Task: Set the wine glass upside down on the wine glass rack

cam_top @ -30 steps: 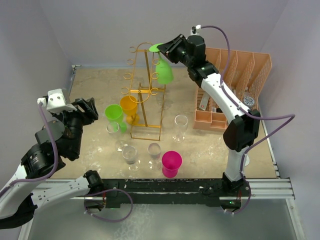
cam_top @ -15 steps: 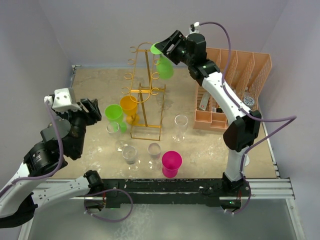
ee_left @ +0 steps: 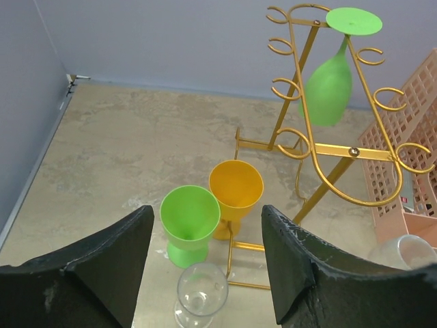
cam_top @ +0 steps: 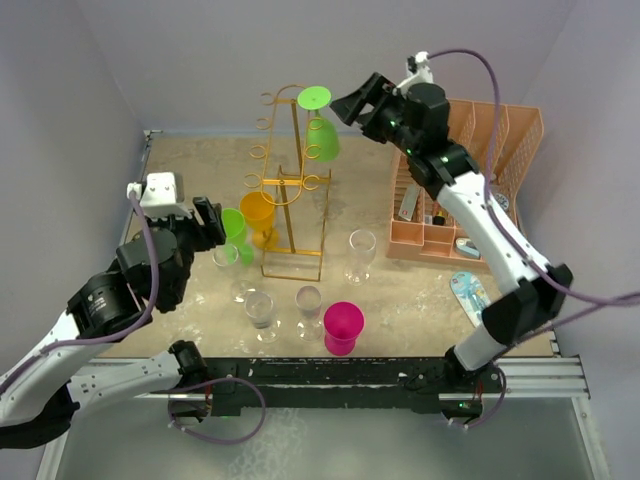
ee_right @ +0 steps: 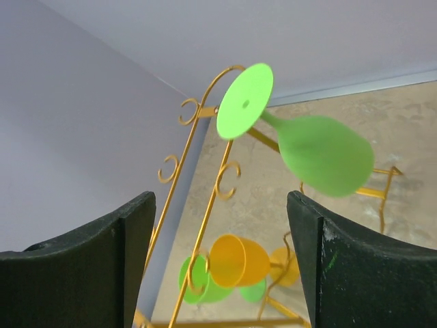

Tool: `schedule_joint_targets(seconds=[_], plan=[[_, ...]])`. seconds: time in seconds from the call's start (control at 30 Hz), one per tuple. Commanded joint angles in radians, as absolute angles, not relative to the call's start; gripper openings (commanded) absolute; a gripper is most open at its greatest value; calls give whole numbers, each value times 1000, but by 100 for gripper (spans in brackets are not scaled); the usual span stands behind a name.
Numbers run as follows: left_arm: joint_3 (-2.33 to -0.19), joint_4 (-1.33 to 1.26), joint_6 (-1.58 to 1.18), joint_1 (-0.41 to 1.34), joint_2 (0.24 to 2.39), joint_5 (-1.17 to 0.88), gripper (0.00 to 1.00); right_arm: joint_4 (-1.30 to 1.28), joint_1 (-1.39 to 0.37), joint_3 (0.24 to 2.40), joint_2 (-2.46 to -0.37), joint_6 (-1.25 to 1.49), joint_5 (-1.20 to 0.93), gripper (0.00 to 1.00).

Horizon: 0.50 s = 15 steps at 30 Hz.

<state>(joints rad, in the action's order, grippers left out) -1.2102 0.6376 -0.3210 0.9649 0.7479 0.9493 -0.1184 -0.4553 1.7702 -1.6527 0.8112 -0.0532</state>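
Green wine glass (cam_top: 322, 135) is hanging inverted, seemingly hooked, on wine glass rack (cam_top: 293, 200), upper centre; we are holding right gripper (cam_top: 350, 108) and left gripper (cam_top: 213, 228) wide, empty.

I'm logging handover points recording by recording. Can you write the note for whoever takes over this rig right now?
Right gripper: open, empty, level with the rack's top, apart from the glass.
Left gripper: open, empty, hovering near the lime cup.
Green wine glass: hangs upside down, tilted, foot caught at the top of the gold rack.
Done: glass hung and released.
Left: apparently nothing for this glass; probably just pull the arms back.
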Motion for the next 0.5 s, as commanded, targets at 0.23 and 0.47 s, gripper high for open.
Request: schedule_joint_targets(seconds=[0.23,0.47], plan=[[-1174,745,-602,968,862,990,40,-119,-454,1404,-1168,669,73,75],[-1162,750,-701,886,950,952,36,-140,-454,1280,-1046,677,72,73]])
